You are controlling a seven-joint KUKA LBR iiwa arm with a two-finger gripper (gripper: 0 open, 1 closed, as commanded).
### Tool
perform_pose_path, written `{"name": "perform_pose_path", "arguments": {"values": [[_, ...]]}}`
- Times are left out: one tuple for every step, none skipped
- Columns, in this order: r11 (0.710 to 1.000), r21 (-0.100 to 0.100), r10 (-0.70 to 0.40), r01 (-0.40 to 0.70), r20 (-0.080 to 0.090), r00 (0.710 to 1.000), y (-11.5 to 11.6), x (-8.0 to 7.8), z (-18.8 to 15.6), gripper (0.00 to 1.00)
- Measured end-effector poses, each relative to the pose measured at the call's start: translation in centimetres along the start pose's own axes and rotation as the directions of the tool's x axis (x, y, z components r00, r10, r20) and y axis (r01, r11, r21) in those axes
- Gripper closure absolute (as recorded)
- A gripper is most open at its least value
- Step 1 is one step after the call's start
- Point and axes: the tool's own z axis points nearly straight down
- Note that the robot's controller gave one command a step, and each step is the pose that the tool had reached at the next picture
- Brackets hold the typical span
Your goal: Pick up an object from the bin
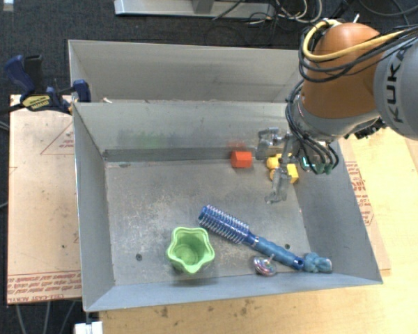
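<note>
Over at the back right of the bin [90,200], your end effector [279,179] hangs right by a small yellow piece [274,163], with an orange block [242,158] near it against the back wall. Honestly can't tell if it's apart or together. Up front you've got a blue hairbrush [254,236], a green flower-shaped cup [190,250], and a little shiny thing [265,266] touching the brush handle.

There is one camera. It stands above the grey metal bin [90,186] and looks down into it, a little from one side, so the back wall [188,72] at the top of the frame shows broad and the front wall [230,289] at the bottom shows narrow. It is far enough to hold the whole bin and some dark floor [56,12] around it. The arm [341,72] is at the upper right.
</note>
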Motion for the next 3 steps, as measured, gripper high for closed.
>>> {"name": "perform_pose_path", "arguments": {"values": [[0.994,-0.001,-0.111,0.111,-0.002,0.994,4.9,5.3,15.7,0.00],[0.994,0.001,-0.109,0.109,0.005,0.994,4.8,5.1,15.3,1.00],[0.993,0.001,-0.117,0.117,0.016,0.993,6.3,3.9,2.3,1.00]]}}
